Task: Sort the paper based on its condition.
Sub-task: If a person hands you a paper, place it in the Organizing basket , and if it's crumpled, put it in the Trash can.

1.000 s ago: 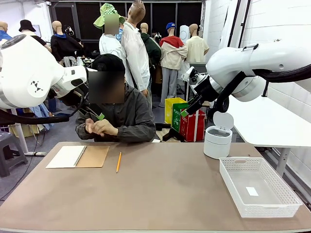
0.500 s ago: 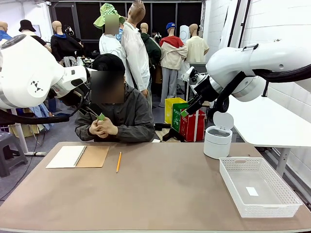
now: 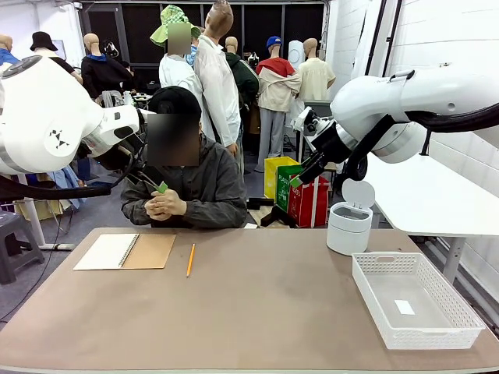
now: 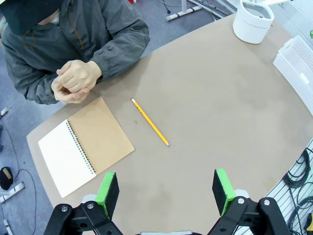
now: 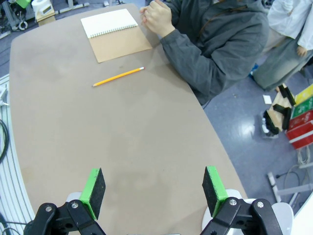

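Observation:
The paper as a loose sheet is out of view. An open spiral notebook [image 3: 125, 251] with a white page and a brown kraft cover lies at the table's far left, also in the left wrist view [image 4: 85, 147] and the right wrist view [image 5: 117, 32]. My left gripper [image 4: 165, 187] hangs open high above the table, with nothing between its green pads. My right gripper [image 5: 152, 189] is likewise open and empty, raised over the far right side. In the front view, the left gripper [image 3: 153, 185] and right gripper [image 3: 296, 181] both hover above the far edge.
A yellow pencil [image 3: 190, 259] lies beside the notebook. A white round bin [image 3: 348, 226] with its lid up stands at the far right, and a white mesh basket [image 3: 433, 339] sits at the near right. A person sits across the table with clasped hands [image 3: 164, 204].
The person's hands shifted slightly and are now clasped together at the table's edge. Neither arm has moved.

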Controlling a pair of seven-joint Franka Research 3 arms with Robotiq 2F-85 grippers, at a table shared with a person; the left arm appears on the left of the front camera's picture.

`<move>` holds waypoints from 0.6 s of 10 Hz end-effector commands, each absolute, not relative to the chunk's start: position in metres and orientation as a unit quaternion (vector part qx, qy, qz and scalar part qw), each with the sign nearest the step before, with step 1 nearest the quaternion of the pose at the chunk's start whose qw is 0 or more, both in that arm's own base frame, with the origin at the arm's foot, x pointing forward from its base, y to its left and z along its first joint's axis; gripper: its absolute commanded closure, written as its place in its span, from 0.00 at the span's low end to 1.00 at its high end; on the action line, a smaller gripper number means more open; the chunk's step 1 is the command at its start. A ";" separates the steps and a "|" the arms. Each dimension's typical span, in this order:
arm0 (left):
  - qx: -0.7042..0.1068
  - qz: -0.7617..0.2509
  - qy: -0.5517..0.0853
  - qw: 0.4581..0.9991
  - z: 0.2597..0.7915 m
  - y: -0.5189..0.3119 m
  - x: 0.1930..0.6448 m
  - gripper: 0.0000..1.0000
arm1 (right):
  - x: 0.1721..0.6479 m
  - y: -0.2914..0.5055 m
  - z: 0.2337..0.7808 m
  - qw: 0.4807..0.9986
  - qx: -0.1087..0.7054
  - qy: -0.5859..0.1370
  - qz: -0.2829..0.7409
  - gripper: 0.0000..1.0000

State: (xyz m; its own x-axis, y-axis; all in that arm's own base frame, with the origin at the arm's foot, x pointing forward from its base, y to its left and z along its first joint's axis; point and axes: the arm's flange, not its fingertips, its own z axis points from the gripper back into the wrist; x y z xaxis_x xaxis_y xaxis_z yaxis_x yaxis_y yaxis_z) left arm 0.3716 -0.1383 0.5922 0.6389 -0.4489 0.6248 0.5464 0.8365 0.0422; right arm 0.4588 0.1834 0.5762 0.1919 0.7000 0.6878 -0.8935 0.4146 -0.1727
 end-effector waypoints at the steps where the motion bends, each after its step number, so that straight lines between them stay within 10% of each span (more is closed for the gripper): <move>1: -0.076 -0.275 -0.325 0.902 0.594 -0.137 0.372 0.00 | 0.458 0.183 0.577 0.762 0.135 -0.359 0.521 0.00; 6: -0.076 -0.275 -0.325 0.902 0.594 -0.137 0.372 0.00 | 0.458 0.183 0.577 0.762 0.135 -0.359 0.521 0.00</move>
State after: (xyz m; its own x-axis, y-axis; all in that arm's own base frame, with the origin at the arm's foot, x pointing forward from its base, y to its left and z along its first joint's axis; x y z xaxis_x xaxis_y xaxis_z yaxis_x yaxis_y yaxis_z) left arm 0.3716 -0.1383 0.5922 0.6389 -0.4489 0.6248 0.5464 0.8365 0.0422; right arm 0.4588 0.1834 0.5762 0.1918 0.7001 0.6878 -0.8935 0.4146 -0.1727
